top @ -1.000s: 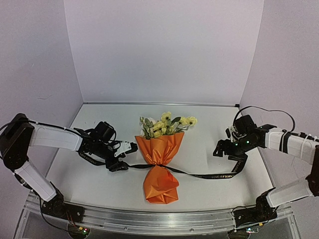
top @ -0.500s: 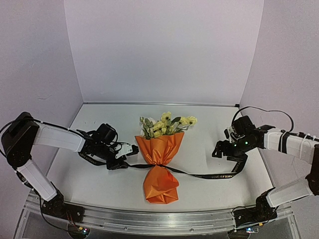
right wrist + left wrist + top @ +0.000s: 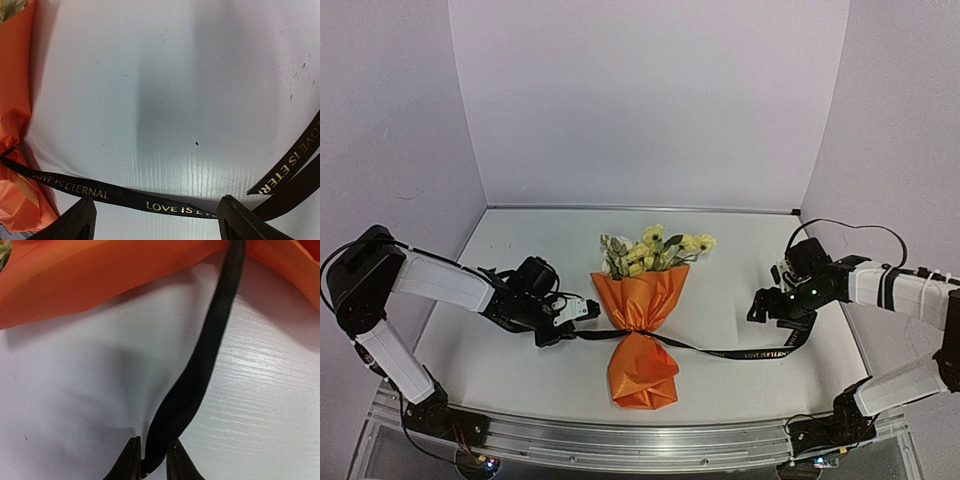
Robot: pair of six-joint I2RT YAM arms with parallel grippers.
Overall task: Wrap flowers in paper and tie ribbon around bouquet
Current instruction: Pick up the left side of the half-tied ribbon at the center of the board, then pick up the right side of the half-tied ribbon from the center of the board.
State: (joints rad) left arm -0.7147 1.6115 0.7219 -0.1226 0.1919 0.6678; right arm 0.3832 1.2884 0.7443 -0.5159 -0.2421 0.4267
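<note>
A: Wrapped?
B: Yes: the orange paper-cone bouquet [image 3: 642, 300] lies at centre, black lettered ribbon [image 3: 745, 352] round its waist.
A: Tied?
B: Seemingly not. Left gripper [image 3: 152, 462], nine o'clock, pinches the ribbon; right gripper [image 3: 155, 220], three o'clock, gapes.

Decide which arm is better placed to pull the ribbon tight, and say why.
Left. The left gripper already pinches the ribbon close beside the bouquet. The right gripper stands open astride the other tail, gripping nothing.

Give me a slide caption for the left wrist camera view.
Left claw pinches the black ribbon, which runs up to the orange paper wrap.
</note>
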